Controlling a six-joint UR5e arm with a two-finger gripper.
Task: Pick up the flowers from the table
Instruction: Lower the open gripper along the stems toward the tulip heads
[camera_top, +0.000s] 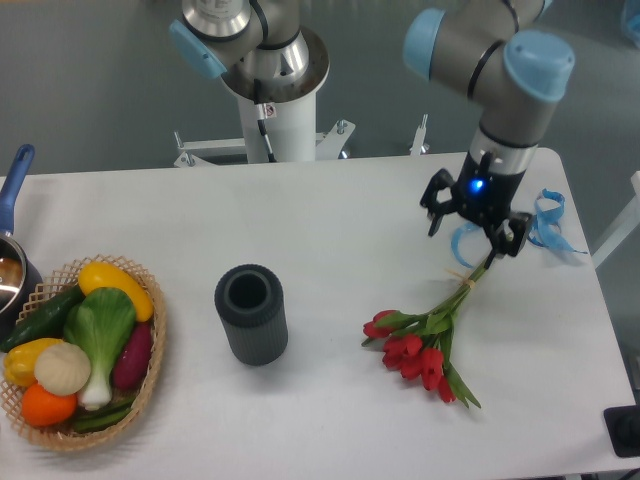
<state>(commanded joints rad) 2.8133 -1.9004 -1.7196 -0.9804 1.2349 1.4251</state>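
Claw (472, 232) spread wide open, holding nothing, poised over the tied stem end of the tulip bunch (428, 338); contact with stems can't be confirmed from this angle. Blue light glows on the claw body. Tulips lie flat on the white counter (330, 210), right of centre, red heads toward the near edge, stems angling up toward the claw. Stem tips hidden behind the claw. Curly blue ribbons (545, 222) lie just right of the claw, one partly covered by it. Dark ribbed cylinder vase (251, 313) stands upright mid-counter, well apart from the flowers. Wicker basket (147, 375) of vegetables at the left, cut off by the frame edge. Blue-handled pot (12, 230) also cropped at left.
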